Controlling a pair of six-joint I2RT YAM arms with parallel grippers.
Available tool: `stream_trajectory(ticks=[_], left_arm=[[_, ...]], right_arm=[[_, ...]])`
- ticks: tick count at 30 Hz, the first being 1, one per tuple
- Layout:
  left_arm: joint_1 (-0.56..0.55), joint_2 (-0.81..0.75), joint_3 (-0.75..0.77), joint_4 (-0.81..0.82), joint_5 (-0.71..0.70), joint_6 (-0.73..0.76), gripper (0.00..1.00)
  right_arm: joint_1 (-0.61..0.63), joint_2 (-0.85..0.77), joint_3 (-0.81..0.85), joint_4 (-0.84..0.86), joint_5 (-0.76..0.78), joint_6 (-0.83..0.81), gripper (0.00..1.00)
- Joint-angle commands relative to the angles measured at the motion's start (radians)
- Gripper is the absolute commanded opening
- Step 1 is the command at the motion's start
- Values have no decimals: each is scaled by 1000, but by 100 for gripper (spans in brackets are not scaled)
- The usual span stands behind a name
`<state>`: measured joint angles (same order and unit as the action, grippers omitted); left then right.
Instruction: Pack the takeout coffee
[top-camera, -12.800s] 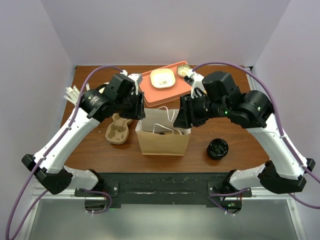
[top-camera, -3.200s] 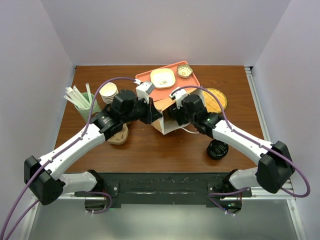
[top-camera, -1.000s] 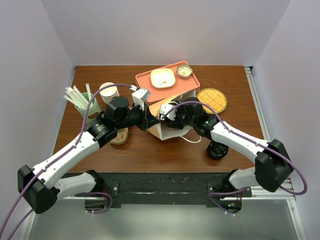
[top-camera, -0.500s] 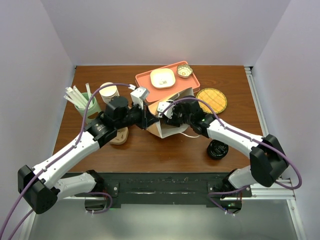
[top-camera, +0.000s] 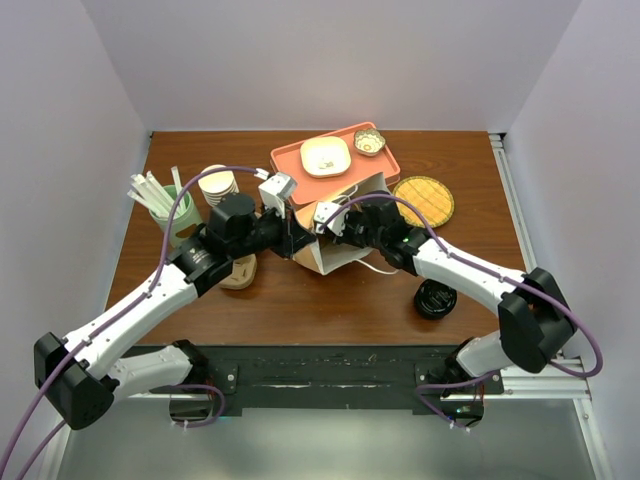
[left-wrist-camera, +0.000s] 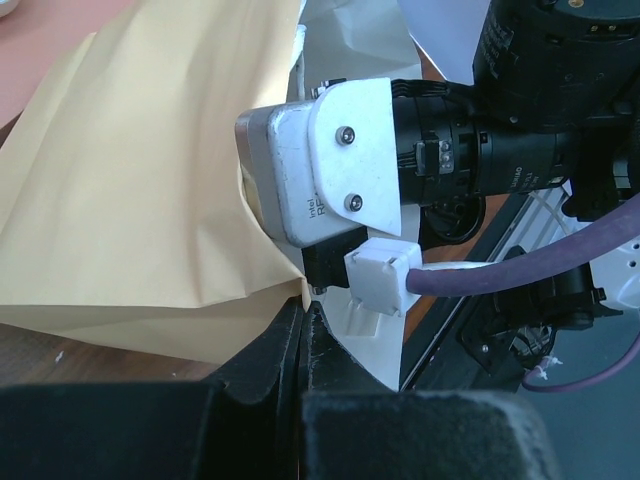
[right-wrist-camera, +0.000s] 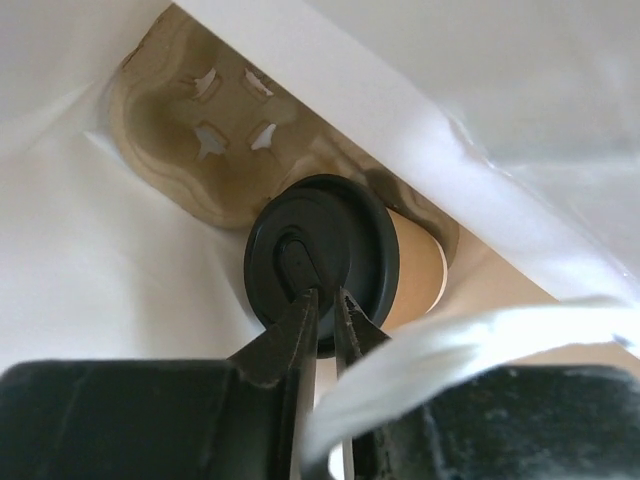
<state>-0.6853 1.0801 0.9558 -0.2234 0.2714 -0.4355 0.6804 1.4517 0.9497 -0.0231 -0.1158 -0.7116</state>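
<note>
The brown paper bag (top-camera: 352, 195) lies tipped on its side at mid-table, mouth towards the arms. My left gripper (left-wrist-camera: 303, 310) is shut on the bag's paper edge (left-wrist-camera: 150, 200) at the mouth. My right gripper (right-wrist-camera: 322, 298) reaches inside the bag; the top view hides its fingers. The takeout coffee (right-wrist-camera: 415, 268), a tan cup with a round black lid (right-wrist-camera: 320, 245), sits in a pulp carrier (right-wrist-camera: 200, 140) inside the bag, lid facing the right wrist camera. The right jaws are closed to a thin slit with their tips short of the lid. A white bag handle (right-wrist-camera: 480, 340) crosses in front.
An orange tray (top-camera: 385, 168) with small dishes stands behind the bag, a yellow woven mat (top-camera: 423, 200) to its right. A squat black round piece (top-camera: 436, 298) lies near the right arm. A cup stack (top-camera: 217, 183), a straw holder (top-camera: 168, 212) and another pulp carrier (top-camera: 240, 272) are on the left.
The right gripper has pushed a little deeper into the bag and its jaws have closed from partly open to a thin slit short of the lid. The left gripper still holds the bag edge.
</note>
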Motion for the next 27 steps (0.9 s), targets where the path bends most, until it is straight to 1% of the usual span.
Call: stream_trajectory(ticks=[1, 3, 5, 6, 7, 10, 12, 14, 15, 21, 25, 27], left_arm=[[-14, -39, 18, -8, 52, -19, 0], [-16, -42, 17, -10, 52, -20, 0], [-14, -43, 14, -11, 52, -16, 0], [-14, -45, 11, -13, 51, -14, 0], [-16, -46, 8, -13, 49, -9, 0], [-14, -55, -5, -10, 51, -5, 0], [-14, -55, -5, -22, 51, 0, 0], [-16, -60, -6, -24, 52, 7, 0], [-14, -66, -8, -22, 57, 9, 0], [-14, -86, -22, 4, 71, 17, 0], [-14, -94, -32, 12, 81, 17, 0], [-14, -105, -43, 15, 81, 17, 0]], right_arm=[[-5, -20, 29, -15, 65, 24, 11], [-5, -34, 18, -12, 73, 27, 11], [-5, -31, 14, -17, 82, 23, 22], [-4, -28, 14, -17, 90, 23, 31], [-7, -27, 12, -17, 99, 20, 45], [-8, -14, 18, -12, 99, 11, 57], [-13, -5, 27, -29, 99, 14, 59], [-18, -4, 37, -46, 75, 17, 67], [-21, -2, 41, -51, 64, 21, 69], [-30, 36, 89, -115, -2, 38, 71], [-31, 73, 116, -144, -5, 52, 71], [-31, 87, 127, -159, -24, 60, 69]])
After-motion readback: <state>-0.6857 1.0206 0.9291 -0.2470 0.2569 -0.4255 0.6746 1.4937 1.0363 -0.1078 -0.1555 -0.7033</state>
